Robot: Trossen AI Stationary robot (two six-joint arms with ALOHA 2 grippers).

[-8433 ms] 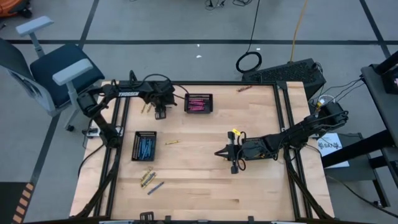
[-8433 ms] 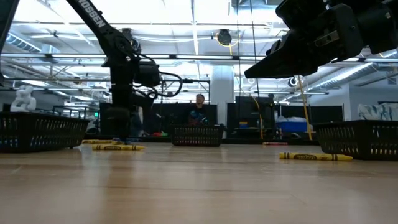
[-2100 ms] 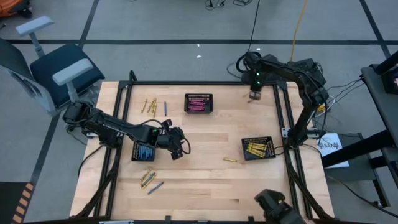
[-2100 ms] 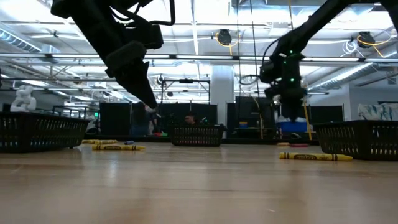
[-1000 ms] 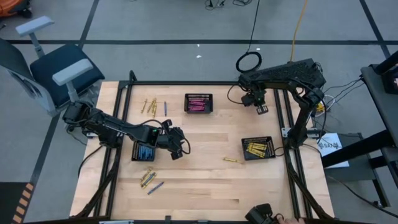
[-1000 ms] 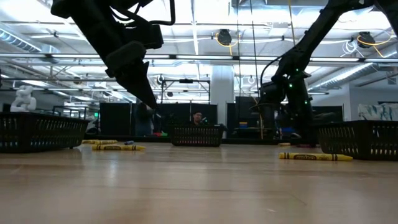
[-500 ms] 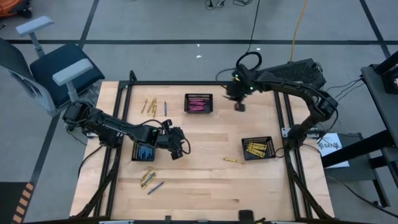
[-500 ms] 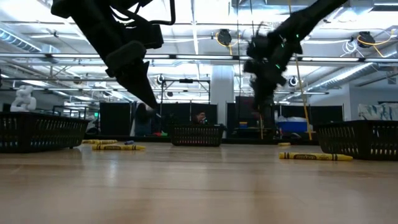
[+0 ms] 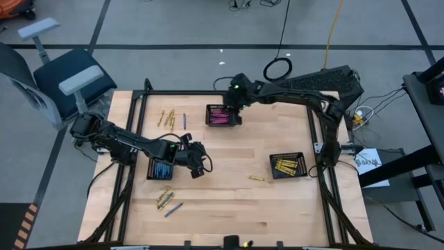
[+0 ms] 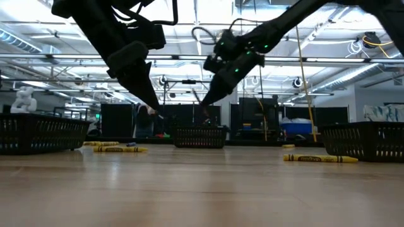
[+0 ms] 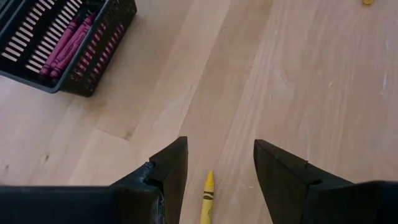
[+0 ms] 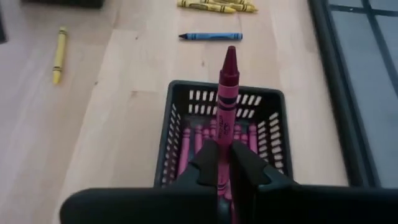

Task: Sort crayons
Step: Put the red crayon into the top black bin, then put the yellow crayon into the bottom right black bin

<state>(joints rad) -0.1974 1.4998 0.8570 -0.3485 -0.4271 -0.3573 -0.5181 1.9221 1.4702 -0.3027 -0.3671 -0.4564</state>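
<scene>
Your desk (image 9: 229, 208), left to right.

Containers: at 9 o'clock, a black mesh basket (image 9: 161, 167) of blue crayons (image 9: 162, 165). At 12 o'clock, a basket (image 9: 222, 115) of pink crayons (image 9: 220, 116). At 3 o'clock, a basket (image 9: 288, 165) of yellow crayons (image 9: 285, 166).

Loose items: at 11 o'clock, yellow crayons (image 9: 166, 117) with one blue crayon (image 9: 184, 120) beside them. At 7 o'clock, more yellow crayons (image 9: 164, 198) and a bluish one (image 9: 173, 208). Just left of the 3 o'clock basket, a single yellow crayon (image 9: 258, 179).

Grippers: your left gripper (image 11: 217, 171) hangs beside the blue basket, fingers apart and holding nothing, with a yellow crayon (image 11: 207, 198) on the wood between them. Your right gripper (image 12: 225, 163) is clamped on a pink crayon (image 12: 227, 81) above the 12 o'clock basket, tip pointing forward.

Hard to make out: the left arm covers part of the blue basket's edge; from table height, basket contents cannot be seen.
</scene>
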